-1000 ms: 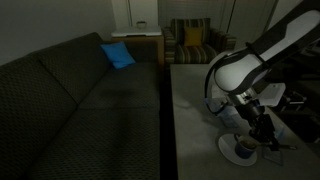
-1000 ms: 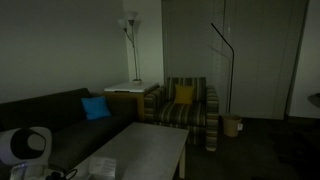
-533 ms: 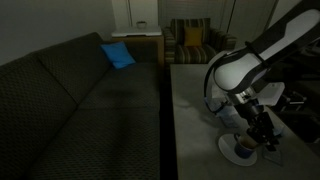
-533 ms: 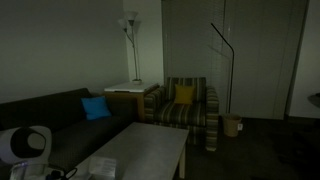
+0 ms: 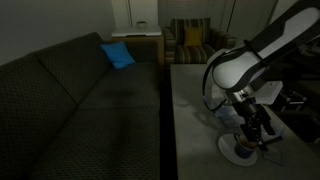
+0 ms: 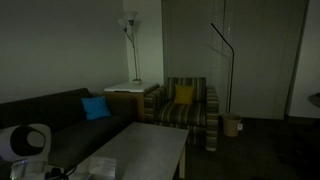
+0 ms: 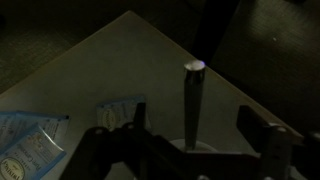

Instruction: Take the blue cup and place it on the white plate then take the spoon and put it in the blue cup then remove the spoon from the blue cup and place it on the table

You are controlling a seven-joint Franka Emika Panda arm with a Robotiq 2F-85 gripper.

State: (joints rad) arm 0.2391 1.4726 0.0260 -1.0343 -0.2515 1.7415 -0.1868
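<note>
In the wrist view the spoon stands almost upright, its pale handle tip up and its lower end inside the pale rim of the blue cup. My gripper is open, one dark finger on each side of the spoon and neither touching it. In an exterior view the gripper hangs just above the blue cup, which sits on the white plate near the front of the grey table. The scene is very dark, so the spoon can be made out only dimly in an exterior view.
Pale blue packets lie on the table beside the plate. A dark patterned sofa with a blue cushion runs along the table's side. A striped armchair stands behind it, and a floor lamp in the corner.
The gripper's jaws have spread apart, and the spoon now stands free in the cup. The arm has hardly moved.
</note>
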